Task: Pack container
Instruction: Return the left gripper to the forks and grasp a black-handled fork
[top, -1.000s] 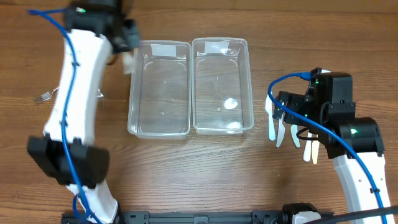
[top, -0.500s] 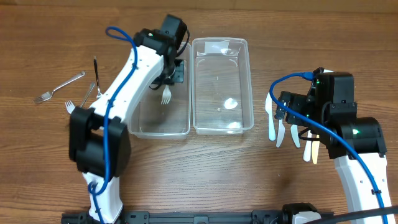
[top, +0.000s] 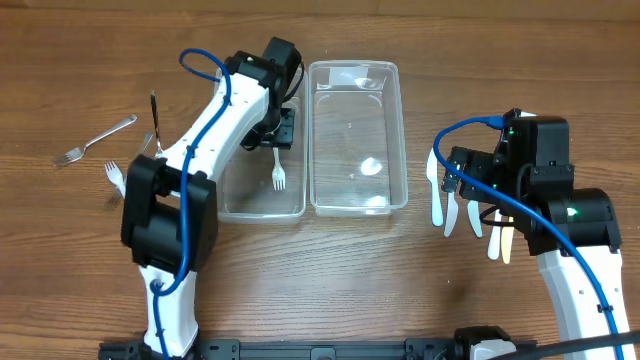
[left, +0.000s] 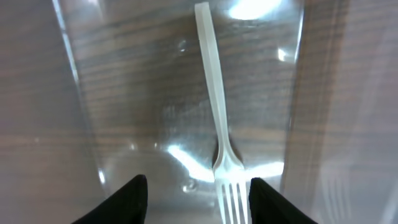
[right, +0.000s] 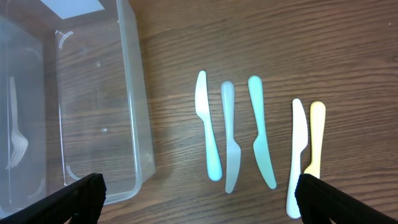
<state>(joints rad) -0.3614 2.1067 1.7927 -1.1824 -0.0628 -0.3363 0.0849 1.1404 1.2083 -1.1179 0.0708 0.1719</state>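
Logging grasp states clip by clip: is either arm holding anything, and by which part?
Nothing is held. The white plastic fork lies free in the left clear plastic container below the open left gripper; the right gripper is open too.

Wooden table (top: 300, 280) with brown grain, black rail (top: 330, 349) along its near edge

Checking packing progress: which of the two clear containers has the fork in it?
The container on the left arm's side: a white fork lies on its floor. The other container shows none.

The fork (left: 217, 118) loses its tine tips past the bottom edge.
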